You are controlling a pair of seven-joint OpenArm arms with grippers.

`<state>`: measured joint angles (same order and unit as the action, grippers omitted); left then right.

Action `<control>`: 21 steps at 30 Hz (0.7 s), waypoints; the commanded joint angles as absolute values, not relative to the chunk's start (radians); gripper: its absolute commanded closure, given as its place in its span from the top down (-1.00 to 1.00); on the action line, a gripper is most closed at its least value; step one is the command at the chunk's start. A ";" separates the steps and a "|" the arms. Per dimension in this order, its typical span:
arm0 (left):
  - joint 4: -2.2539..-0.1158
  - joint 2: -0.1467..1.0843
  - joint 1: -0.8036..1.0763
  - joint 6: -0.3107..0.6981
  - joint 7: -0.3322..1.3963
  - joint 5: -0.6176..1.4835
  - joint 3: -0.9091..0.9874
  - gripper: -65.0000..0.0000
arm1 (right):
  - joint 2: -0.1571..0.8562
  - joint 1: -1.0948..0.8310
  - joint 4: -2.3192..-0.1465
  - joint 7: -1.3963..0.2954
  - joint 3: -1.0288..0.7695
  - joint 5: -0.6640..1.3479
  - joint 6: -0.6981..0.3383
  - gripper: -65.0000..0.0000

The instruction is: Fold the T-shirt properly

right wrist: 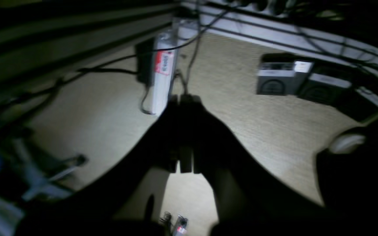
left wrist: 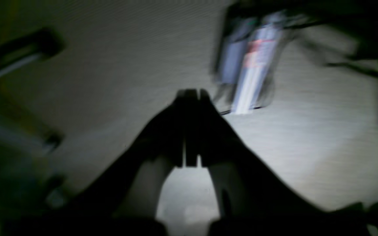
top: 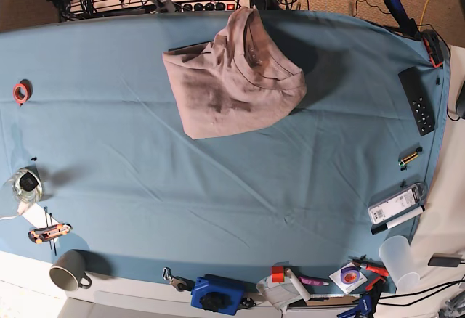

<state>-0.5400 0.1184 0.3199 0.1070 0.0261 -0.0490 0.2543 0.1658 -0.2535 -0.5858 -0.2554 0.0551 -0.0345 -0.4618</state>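
The T-shirt (top: 232,78), dusty pink-brown, lies bunched in a loose heap on the teal table cloth (top: 218,180), toward the far middle of the table, collar to the right. Both grippers show, blurred, at the top edge of the base view. In the left wrist view my left gripper (left wrist: 190,93) is shut with nothing in it, seen dark against a beige floor. The right wrist view shows my right gripper (right wrist: 184,98) shut and empty as well, also over the floor. The shirt appears in neither wrist view.
Around the table's edges lie a red tape roll (top: 20,91), a black remote (top: 416,100), a grey mug (top: 69,271), a clear cup (top: 399,256) and a blue device (top: 218,294). On the floor are a power strip (right wrist: 162,72), cables and grey boxes (right wrist: 277,78).
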 commanded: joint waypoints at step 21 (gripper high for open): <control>-0.561 0.136 0.321 0.083 0.028 -0.049 0.258 -1.00 | 0.200 -0.233 -0.522 -0.192 0.053 -0.041 -0.415 -1.00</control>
<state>-0.5568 0.1299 0.3149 0.0891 0.0319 -0.0486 0.2569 0.1886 -0.2302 -0.5171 -0.1875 0.0547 -0.0479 -0.4110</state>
